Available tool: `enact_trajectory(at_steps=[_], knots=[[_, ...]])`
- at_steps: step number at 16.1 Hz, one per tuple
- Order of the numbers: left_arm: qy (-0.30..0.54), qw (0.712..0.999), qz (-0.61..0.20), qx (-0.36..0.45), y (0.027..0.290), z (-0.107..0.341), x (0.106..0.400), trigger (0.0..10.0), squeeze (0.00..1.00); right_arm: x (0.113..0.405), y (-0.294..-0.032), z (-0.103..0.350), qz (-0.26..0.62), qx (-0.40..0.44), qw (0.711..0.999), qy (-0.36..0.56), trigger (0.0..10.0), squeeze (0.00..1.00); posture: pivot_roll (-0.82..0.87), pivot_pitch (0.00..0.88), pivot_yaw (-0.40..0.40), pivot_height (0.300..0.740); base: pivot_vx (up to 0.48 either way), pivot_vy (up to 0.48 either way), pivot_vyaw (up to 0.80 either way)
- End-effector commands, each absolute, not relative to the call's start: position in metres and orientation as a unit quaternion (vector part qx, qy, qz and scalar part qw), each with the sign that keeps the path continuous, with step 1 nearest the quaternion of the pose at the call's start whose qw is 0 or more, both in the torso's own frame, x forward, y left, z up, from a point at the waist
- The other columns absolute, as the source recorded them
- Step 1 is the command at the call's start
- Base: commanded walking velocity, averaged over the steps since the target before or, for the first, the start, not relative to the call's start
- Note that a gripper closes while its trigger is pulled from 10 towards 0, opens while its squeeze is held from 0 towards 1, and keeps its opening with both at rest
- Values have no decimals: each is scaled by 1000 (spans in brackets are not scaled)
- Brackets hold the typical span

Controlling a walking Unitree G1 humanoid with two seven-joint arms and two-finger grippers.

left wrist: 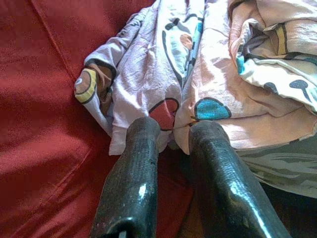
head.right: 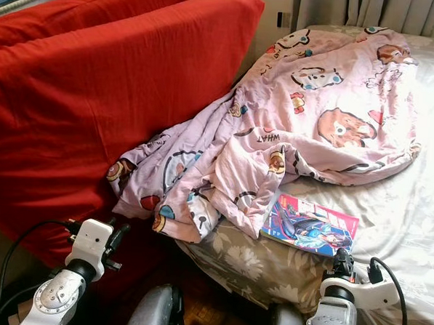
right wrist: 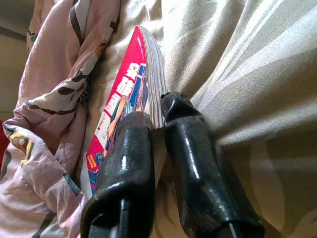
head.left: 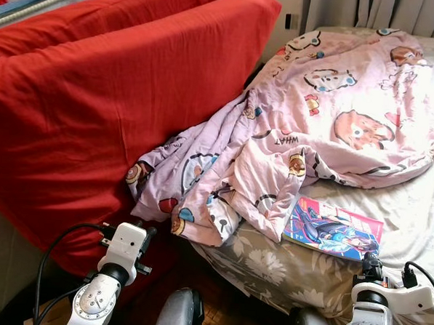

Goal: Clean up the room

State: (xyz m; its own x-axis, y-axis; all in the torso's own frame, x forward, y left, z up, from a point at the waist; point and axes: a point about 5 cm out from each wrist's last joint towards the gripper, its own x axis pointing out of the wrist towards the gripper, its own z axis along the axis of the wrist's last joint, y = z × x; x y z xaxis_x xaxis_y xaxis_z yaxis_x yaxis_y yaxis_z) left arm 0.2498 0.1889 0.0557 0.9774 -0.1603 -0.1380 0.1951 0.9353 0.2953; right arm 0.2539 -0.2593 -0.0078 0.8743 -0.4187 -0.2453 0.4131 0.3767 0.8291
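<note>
Your right tool (right wrist: pixel 153 116) seems clamped on the magazine's (head.left: pixel 333 229) edge, its long axis running ten-to-four o'clock on the bed (head.left: pixel 418 209); left tool (left wrist: pixel 173 131) barely parted.

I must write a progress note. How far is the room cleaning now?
Nothing looks finished yet. In hand: the right gripper has its two fingers on either side of the comic book's edge on the bed. The left gripper points at the pink blanket, not holding it. Left: the blanket lies crumpled, spilling off the bed against the red cushions.
</note>
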Motion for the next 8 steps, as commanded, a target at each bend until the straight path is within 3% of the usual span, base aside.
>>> enact_trajectory(at_steps=[1, 7, 8], knots=[[67, 980, -83, 165, 195, 52, 247, 10000, 0, 262, -248, -5, -226, 499, 837, 2, 0, 0, 154, 18, 130, 601, 0, 0, 0], [67, 980, -83, 165, 195, 52, 247, 10000, 0, 262, -248, -5, -226, 499, 837, 2, 0, 0, 154, 18, 130, 601, 0, 0, 0], [64, 982, -73, 163, 191, 42, 257, 10000, 0, 229, -279, -18, -360, 414, 835, 48, 10000, 1000, 77, 0, 84, 601, 0, 0, 0]])
